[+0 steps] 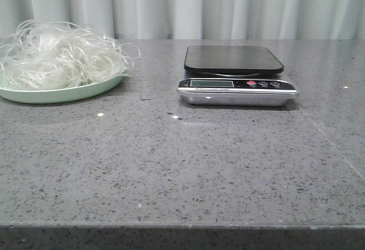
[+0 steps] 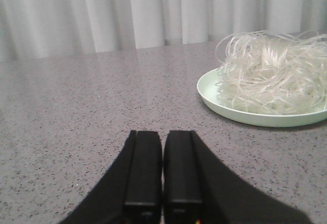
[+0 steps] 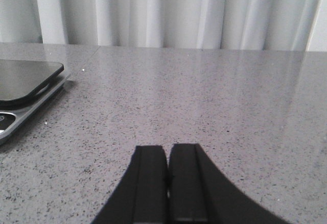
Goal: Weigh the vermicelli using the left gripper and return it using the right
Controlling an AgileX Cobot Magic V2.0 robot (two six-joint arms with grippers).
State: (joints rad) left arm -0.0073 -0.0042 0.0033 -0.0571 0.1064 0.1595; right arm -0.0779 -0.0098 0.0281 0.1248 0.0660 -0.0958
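Note:
The vermicelli [image 1: 60, 56], a fluffy tangle of whitish strands, lies on a pale green plate [image 1: 57, 95] at the table's back left. It also shows in the left wrist view [image 2: 273, 70] on the plate [image 2: 240, 112]. A kitchen scale [image 1: 235, 76] with a black platform and silver front stands at the back centre; its corner shows in the right wrist view [image 3: 25, 88]. Neither gripper shows in the front view. My left gripper [image 2: 162, 134] is shut and empty, low over the table, short of the plate. My right gripper [image 3: 167, 148] is shut and empty, beside the scale.
A grey speckled table [image 1: 188, 164] with a front edge near the camera. A few small white crumbs [image 1: 100, 114] lie in front of the plate and scale. White curtains [image 1: 228, 4] hang behind the table.

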